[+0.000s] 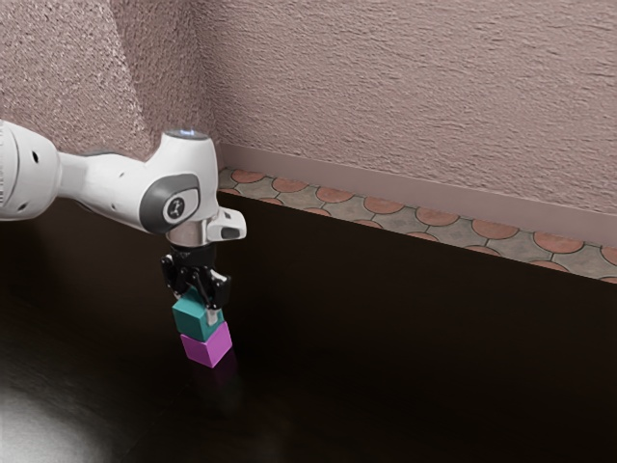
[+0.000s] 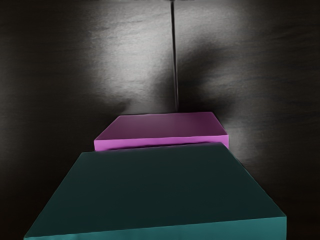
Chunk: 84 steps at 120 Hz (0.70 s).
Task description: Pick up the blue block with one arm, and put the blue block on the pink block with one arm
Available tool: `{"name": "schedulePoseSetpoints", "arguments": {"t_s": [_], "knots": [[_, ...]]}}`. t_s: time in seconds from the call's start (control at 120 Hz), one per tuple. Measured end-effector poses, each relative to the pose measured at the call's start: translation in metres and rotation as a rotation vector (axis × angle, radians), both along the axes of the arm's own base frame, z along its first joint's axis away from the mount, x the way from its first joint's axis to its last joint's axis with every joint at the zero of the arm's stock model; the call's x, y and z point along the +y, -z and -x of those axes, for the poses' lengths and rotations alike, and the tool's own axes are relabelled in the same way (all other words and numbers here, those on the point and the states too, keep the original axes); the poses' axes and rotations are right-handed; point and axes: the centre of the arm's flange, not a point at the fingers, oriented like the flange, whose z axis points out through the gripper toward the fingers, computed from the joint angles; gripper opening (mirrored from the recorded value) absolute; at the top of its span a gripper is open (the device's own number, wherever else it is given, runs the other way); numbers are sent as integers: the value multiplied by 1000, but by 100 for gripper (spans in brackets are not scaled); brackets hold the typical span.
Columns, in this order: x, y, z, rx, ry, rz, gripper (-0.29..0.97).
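Exterior view: the gripper (image 1: 198, 289) points straight down and grasps the blue block (image 1: 191, 316) near its top, one finger on each side. This block sits flat on the pink block (image 1: 207, 347), shifted slightly left, on the table (image 1: 405, 367). It is a cube without a long axis. Wrist view: its edges run parallel to the pink block's.

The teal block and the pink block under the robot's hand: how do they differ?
The teal block is blue-green, the pink block magenta. The teal block is on top, just under the gripper; the pink block stands on the dark table. The teal block sits slightly toward the exterior view's left of the pink block. Both are plain cubes of similar size.
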Motion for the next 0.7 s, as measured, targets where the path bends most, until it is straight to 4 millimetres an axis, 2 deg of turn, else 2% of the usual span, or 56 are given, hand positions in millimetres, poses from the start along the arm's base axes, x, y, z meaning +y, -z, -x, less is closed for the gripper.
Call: {"name": "schedulePoseSetpoints", "arguments": {"t_s": [0.2,0.483,0.533,0.625,0.7], "knots": [[-3,0,-1,-5,23,5,38],[-3,-2,-1,-11,37,17,59],[-3,-13,-2,-30,40,19,61],[1,-51,1,-96,41,23,64],[6,-66,3,-117,38,22,65]]}}
